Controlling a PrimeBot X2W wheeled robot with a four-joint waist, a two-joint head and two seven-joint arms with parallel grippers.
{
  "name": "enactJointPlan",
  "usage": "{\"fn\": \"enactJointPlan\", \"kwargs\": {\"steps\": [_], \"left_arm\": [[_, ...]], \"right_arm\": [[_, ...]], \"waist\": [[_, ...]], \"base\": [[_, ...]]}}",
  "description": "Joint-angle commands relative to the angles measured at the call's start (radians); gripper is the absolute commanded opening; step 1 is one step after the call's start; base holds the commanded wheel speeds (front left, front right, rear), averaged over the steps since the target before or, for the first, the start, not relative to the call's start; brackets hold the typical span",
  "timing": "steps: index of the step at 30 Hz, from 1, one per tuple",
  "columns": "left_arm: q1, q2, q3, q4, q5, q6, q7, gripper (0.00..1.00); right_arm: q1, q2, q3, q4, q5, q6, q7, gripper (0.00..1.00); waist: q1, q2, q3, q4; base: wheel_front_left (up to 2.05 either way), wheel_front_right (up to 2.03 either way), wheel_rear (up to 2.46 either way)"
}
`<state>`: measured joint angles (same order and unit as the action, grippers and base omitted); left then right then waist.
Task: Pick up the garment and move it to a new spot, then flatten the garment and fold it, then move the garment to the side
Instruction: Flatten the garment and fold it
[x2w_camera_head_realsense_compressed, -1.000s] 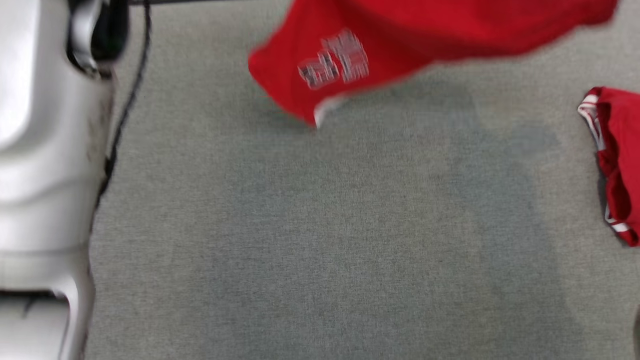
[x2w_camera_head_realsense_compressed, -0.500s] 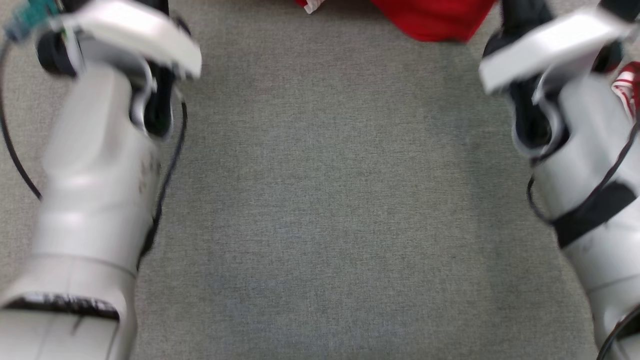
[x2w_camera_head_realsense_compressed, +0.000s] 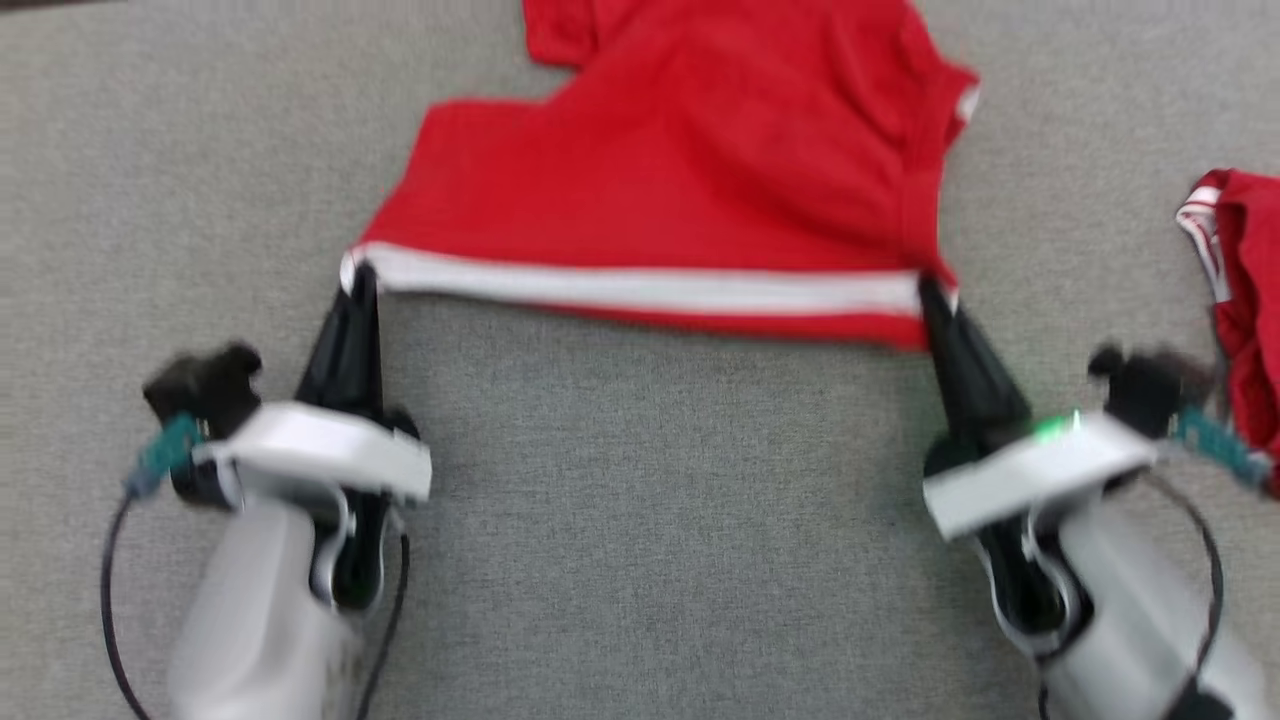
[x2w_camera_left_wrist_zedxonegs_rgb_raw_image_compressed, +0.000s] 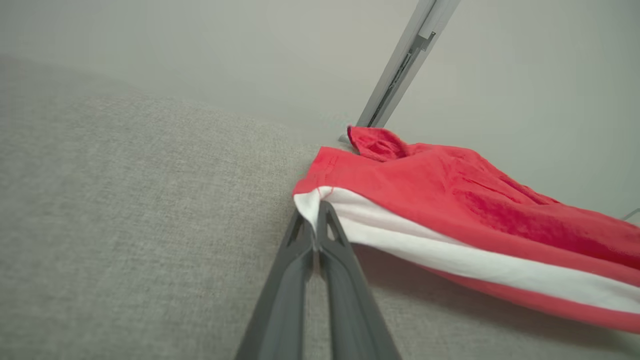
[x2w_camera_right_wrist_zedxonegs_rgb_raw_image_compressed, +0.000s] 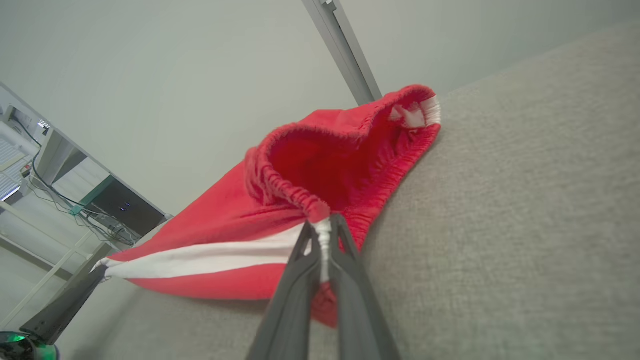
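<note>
Grey woven cloth is covering the work surface (x2w_camera_head_realsense_compressed: 640, 560), which is taking up most of the head view. Red shorts (x2w_camera_head_realsense_compressed: 680, 180) (the garment with the white side stripe (x2w_camera_head_realsense_compressed: 640, 288)) are lying across its far half. Their striped edge is stretching taut between the two arms and hanging just off the cloth, throwing a shadow beneath. A second red garment (x2w_camera_head_realsense_compressed: 1240, 300), bunched, is sitting at the surface's right edge, well apart from the first. The left gripper (x2w_camera_head_realsense_compressed: 362, 275) is pinching the stripe's left corner, its dark fingers pressing together on the white fabric. The right gripper (x2w_camera_head_realsense_compressed: 930, 290) is clamping the opposite corner the same way, fingers closing on the stripe's end just below the gathered elastic waistband (x2w_camera_right_wrist_zedxonegs_rgb_raw_image_compressed: 280, 185), which is gaping open. A pale metal rail (x2w_camera_left_wrist_zedxonegs_rgb_raw_image_compressed: 400, 65) is rising behind the shorts against a plain wall (x2w_camera_left_wrist_zedxonegs_rgb_raw_image_compressed: 525, 75).
</note>
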<state>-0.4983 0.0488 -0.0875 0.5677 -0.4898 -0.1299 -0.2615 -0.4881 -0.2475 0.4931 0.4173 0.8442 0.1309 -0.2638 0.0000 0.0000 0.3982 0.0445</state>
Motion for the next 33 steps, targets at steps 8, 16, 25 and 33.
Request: {"fn": "enactJointPlan", "kwargs": {"steps": [8, 16, 25, 33], "left_arm": [[0.328, 0.023, 0.005, -0.256, 0.051, 0.041, 0.006, 0.0], [0.545, 0.042, 0.005, -0.56, 0.048, 0.115, 0.13, 0.0], [0.487, 0.06, -0.008, -0.621, 0.029, 0.102, 0.186, 0.0], [0.124, 0.08, -0.055, -0.462, 0.023, 0.041, 0.243, 0.0]], "right_arm": [[0.373, -0.057, -0.089, -0.211, -0.033, -0.001, 0.005, 0.0], [0.613, -0.023, -0.202, -0.391, -0.087, -0.002, 0.113, 0.0], [0.617, 0.081, -0.267, -0.464, -0.085, -0.001, 0.221, 0.0], [0.446, 0.15, -0.296, -0.467, 0.052, 0.0, 0.279, 0.0]], "waist": [[0.0, 0.0, -0.15, 0.021], [0.0, 0.0, -0.201, 0.008], [0.0, 0.0, -0.175, -0.021], [0.0, 0.0, -0.033, -0.053]], "base": [[0.0, 0.0, 0.0], [0.0, 0.0, 0.0], [0.0, 0.0, 0.0], [0.0, 0.0, 0.0]]}}
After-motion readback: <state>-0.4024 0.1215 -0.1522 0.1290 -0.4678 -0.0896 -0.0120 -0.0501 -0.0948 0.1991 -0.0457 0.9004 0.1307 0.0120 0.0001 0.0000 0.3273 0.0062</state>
